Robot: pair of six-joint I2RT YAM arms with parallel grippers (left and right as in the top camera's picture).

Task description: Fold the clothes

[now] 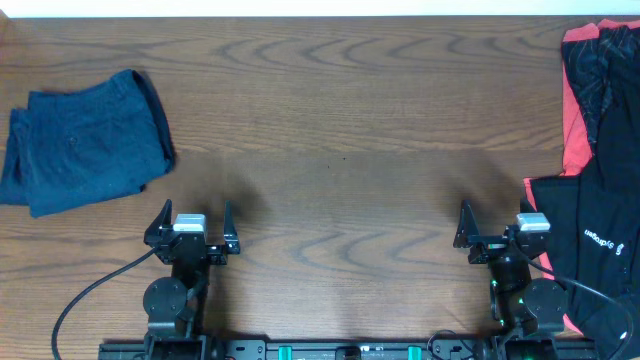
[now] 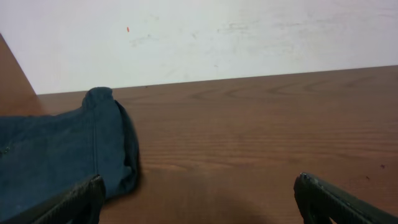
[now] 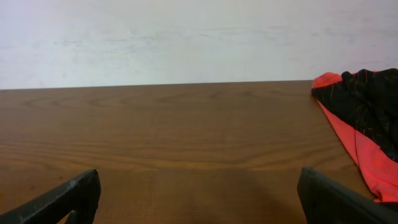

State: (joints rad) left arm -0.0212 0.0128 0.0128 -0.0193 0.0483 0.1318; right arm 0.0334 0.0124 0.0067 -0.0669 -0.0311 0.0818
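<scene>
A folded dark blue garment [image 1: 85,145] lies at the table's left; it also shows in the left wrist view [image 2: 62,155]. A black and red garment [image 1: 600,90] lies unfolded at the far right, and it shows in the right wrist view [image 3: 364,118]. A black garment with white lettering [image 1: 590,245] lies at the right front, partly under the right arm. My left gripper [image 1: 195,222] is open and empty near the front edge, right of the blue garment. My right gripper [image 1: 497,228] is open and empty, just left of the black garment.
The brown wooden table [image 1: 330,130] runs between the two arms. A black cable [image 1: 90,295] trails from the left gripper's wrist. A pale wall [image 3: 186,37] stands behind the table's far edge.
</scene>
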